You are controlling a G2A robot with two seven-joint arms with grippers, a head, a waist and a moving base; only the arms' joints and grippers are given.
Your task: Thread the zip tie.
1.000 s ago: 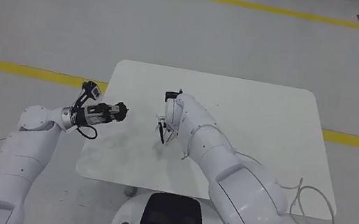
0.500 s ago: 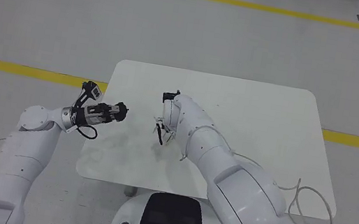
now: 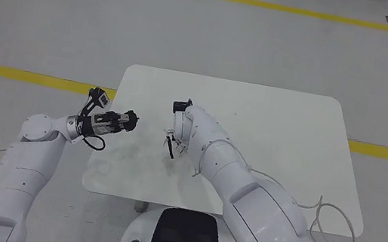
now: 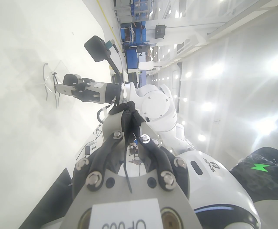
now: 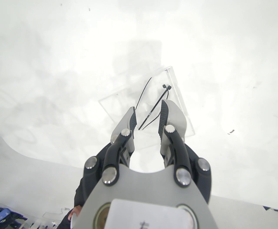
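White table (image 3: pixel 291 136) carrying a clear plate (image 5: pixel 180 104), presumably to raise the zip tie (image 5: pixel 156 103) for pinching. Right gripper (image 5: pixel 148 107), released, straddles the tie on the plate. Left gripper (image 4: pixel 128 121), parked near the table's edge, is clenched on a black strap (image 4: pixel 127 173).

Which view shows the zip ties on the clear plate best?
Right wrist view: zip ties lie on the clear plate ahead of the open right gripper. Left wrist view shows them edge-on; top view, too small to tell.
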